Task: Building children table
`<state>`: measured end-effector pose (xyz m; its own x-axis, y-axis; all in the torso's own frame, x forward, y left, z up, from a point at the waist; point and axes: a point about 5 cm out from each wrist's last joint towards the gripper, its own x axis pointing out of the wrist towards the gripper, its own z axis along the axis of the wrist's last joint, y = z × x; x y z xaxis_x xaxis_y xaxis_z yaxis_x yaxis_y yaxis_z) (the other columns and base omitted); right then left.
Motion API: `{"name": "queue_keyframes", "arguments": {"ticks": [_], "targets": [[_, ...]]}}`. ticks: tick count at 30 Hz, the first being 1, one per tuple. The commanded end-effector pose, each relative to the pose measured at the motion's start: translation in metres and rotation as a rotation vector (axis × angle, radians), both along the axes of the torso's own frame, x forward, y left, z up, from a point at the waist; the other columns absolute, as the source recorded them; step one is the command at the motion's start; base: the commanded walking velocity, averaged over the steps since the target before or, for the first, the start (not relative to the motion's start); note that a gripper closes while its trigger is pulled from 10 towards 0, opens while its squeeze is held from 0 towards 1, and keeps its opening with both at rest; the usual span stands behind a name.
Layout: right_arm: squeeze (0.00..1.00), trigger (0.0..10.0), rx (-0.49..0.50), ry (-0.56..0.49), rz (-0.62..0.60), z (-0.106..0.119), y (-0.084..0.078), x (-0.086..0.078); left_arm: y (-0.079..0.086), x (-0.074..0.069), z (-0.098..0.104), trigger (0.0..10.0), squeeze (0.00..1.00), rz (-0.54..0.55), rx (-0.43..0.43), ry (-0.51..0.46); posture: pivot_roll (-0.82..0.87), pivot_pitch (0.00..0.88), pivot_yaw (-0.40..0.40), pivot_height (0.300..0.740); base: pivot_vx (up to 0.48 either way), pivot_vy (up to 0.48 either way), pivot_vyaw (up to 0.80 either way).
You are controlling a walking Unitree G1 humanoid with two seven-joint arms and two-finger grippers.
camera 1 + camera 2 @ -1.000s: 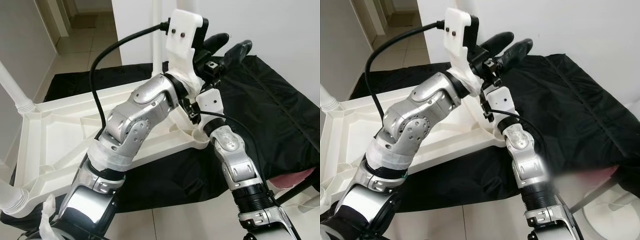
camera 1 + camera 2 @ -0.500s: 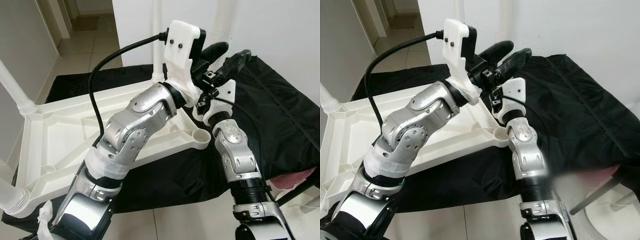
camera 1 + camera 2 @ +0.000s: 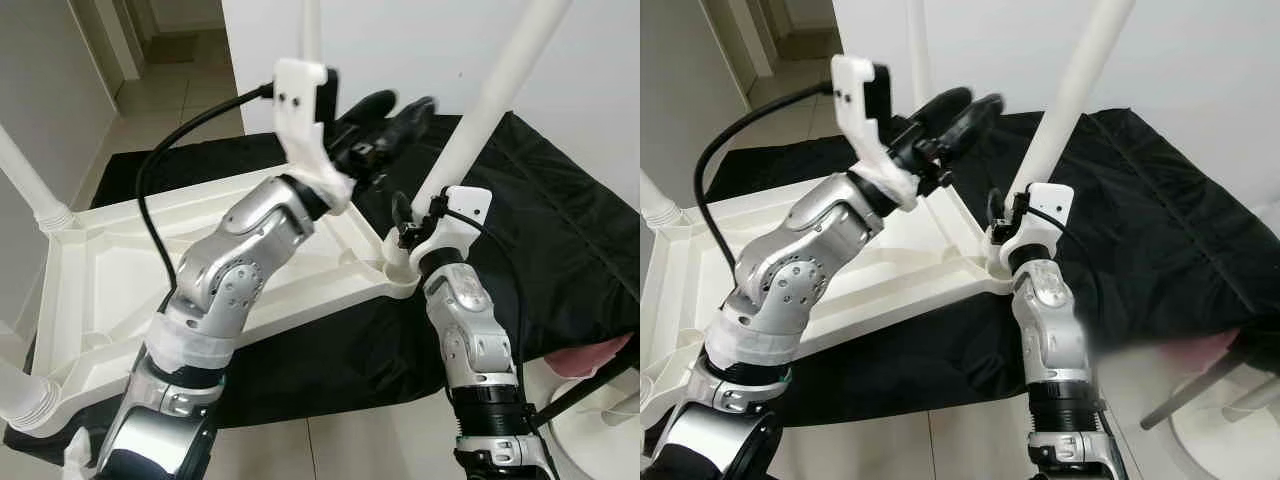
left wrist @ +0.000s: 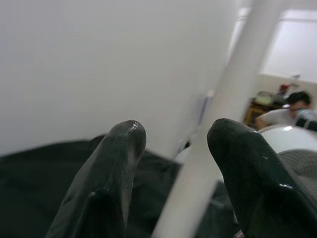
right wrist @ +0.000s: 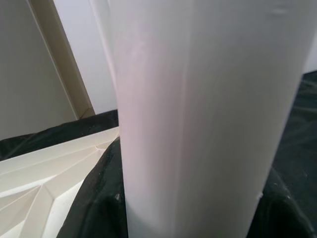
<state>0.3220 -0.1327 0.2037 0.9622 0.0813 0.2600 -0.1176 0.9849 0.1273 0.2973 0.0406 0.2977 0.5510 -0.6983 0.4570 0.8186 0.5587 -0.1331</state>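
Now we seat the white leg (image 3: 487, 105) in the corner socket of the upturned tabletop (image 3: 90, 260) on the black cloth (image 3: 560, 220). Our right gripper (image 3: 425, 215) is at its base, grip state unclear; our left gripper (image 3: 395, 108) hovers open beside it. We judge it best to straighten the tilted leg before pressing down.

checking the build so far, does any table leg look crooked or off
Yes. The leg at the right gripper leans away from the tabletop at its corner socket, while the leg on the left corner stands seated.

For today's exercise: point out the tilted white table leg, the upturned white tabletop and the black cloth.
tilted white table leg (image 3: 490, 105), left eye view, middle of its shaft.
upturned white tabletop (image 3: 70, 275), left eye view, bare ribbed underside near its left edge.
black cloth (image 3: 1160, 210), right eye view, open area at right.
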Motion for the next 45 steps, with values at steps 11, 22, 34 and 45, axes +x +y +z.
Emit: {"name": "queue_keyframes", "arguments": {"ticks": [11,22,34,45], "targets": [[0.0,10.0,-0.019,0.001,-0.049,-0.004,-0.007,-0.01,0.036,0.023,-0.05,10.0,0.0,0.272,0.021,0.188,-0.11,0.035,0.044,0.74,0.0,0.0,0.0],[0.0,10.0,-0.073,-0.073,0.019,0.001,-0.001,-0.011,0.022,-0.003,-0.086,10.0,0.0,0.115,0.218,0.194,-0.08,0.051,0.015,0.74,0.0,0.0,0.0],[0.0,10.0,-0.221,-0.036,0.014,-0.02,-0.008,0.001,-0.004,-0.046,-0.133,10.0,0.0,-0.073,0.574,0.075,-0.04,0.06,0.069,0.74,0.0,0.0,0.0],[0.0,10.0,-0.29,0.012,0.029,-0.041,-0.013,0.004,0.002,-0.042,-0.136,10.0,0.0,-0.048,0.621,0.067,-0.02,0.024,0.056,0.74,0.0,0.0,0.0]]}}
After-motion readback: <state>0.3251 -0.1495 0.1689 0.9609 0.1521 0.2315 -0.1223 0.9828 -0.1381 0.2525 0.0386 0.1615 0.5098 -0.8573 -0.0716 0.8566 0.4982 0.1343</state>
